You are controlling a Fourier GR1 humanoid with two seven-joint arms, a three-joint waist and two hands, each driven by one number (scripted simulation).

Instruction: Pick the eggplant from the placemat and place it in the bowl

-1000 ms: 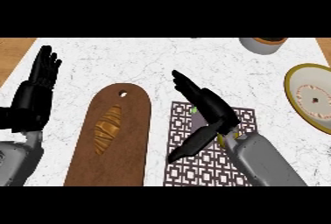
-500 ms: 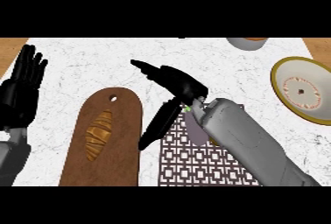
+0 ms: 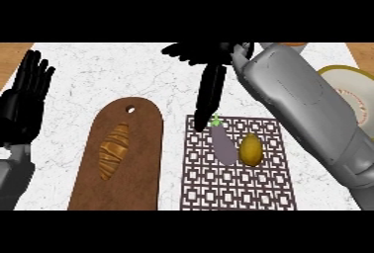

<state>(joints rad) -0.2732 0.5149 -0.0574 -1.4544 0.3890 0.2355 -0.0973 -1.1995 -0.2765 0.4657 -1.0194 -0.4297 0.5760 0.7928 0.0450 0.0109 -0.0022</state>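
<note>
A purple eggplant [image 3: 223, 144] with a green stem lies on the brown patterned placemat [image 3: 219, 190], near its far left corner. My right hand [image 3: 210, 74] hangs over the mat's far edge, open. Its thumb points down and ends just left of the eggplant's stem, and its fingers stick out to the left. I cannot tell whether the thumb touches the eggplant. The bowl [image 3: 343, 70], cream with a yellow-green rim, sits at the far right, partly hidden behind my right forearm [image 3: 306, 104]. My left hand [image 3: 24, 101] rests open at the left edge, fingers up.
A yellow oval fruit [image 3: 251, 149] lies right beside the eggplant on the mat. A wooden cutting board [image 3: 131, 183] with a croissant [image 3: 113, 150] on it lies left of the mat. The counter top is white marble.
My right arm has swung up and away from me across the mat, uncovering the eggplant and the yellow fruit. The thumb now hangs straight down by the stem. The left hand stays put.
</note>
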